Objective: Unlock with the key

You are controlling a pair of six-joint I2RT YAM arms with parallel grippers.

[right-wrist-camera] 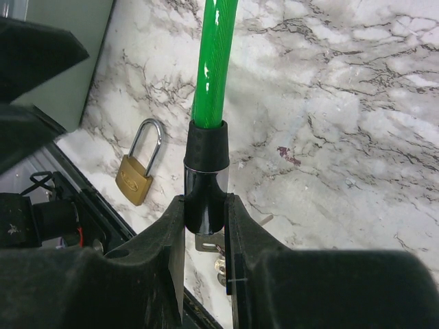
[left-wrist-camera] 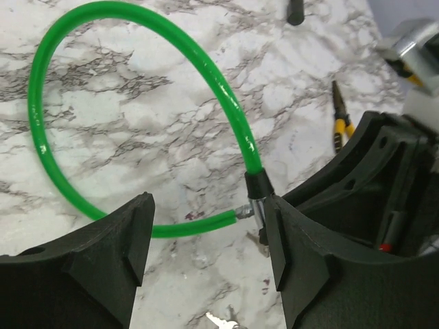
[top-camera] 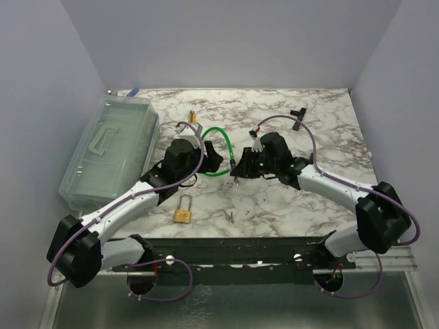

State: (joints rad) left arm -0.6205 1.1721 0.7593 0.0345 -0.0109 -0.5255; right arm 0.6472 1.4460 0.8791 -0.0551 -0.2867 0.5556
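A green cable lock [top-camera: 217, 152] lies looped mid-table. My right gripper [top-camera: 238, 168] is shut on its black-and-chrome cylinder [right-wrist-camera: 206, 185], holding it upright. A flat silvery key [right-wrist-camera: 209, 241] sticks out of the cylinder's lower end between the fingers. My left gripper [top-camera: 214, 159] is open and empty, its jaws wide apart just left of the cylinder [left-wrist-camera: 258, 195], where the cable's metal end [left-wrist-camera: 243, 212] meets it. Another small silvery key [left-wrist-camera: 223, 321] lies on the table below the left jaws. A small key also shows near the front edge in the top view [top-camera: 231, 216].
A brass padlock [top-camera: 182, 209] with a steel shackle lies at the front, also in the right wrist view [right-wrist-camera: 136, 175]. A clear plastic box [top-camera: 110, 151] stands at the left. A pair of yellow-handled pliers [top-camera: 193, 116] and a black T-shaped piece [top-camera: 296, 112] lie at the back.
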